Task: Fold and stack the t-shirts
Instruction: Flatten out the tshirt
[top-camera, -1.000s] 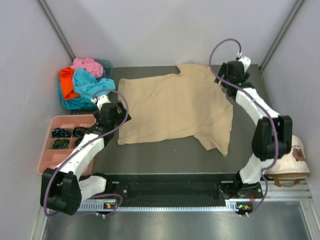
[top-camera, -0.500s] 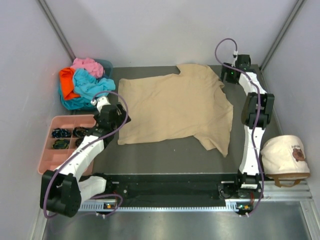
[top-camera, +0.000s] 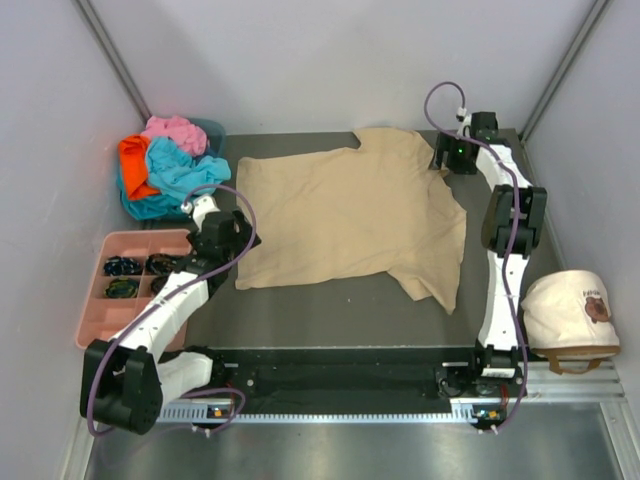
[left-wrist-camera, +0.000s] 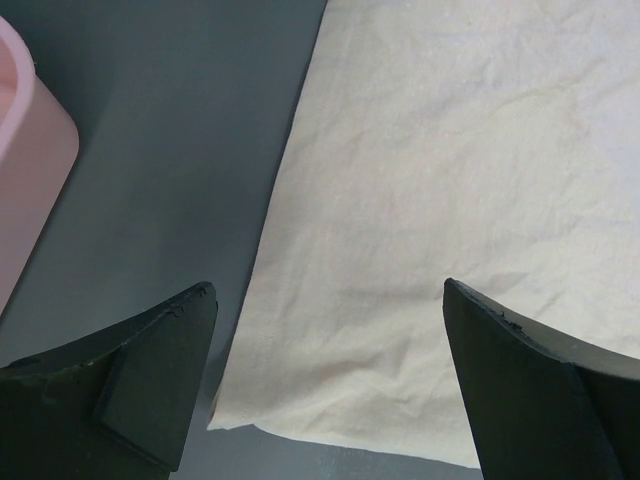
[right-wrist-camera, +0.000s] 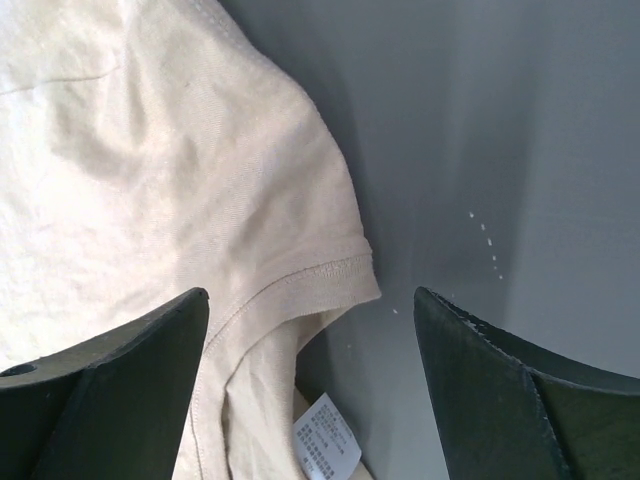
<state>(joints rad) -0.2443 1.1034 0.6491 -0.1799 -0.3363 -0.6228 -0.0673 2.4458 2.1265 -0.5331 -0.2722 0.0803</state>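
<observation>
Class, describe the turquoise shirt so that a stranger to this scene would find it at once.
Go to the far left corner of the table, beyond the pink tray, where a heap of crumpled shirts lies. The turquoise shirt is on its right side, nearest the spread tan shirt; the orange shirt lies to its left, the pink shirt behind it.

White arm links (top-camera: 165, 305), black joints (top-camera: 515, 215); looping purple cables (top-camera: 427, 100); matte black wedge fingers (left-wrist-camera: 150, 370)

One overhead, two close wrist views; tan t-shirt (top-camera: 350, 215) in all.
</observation>
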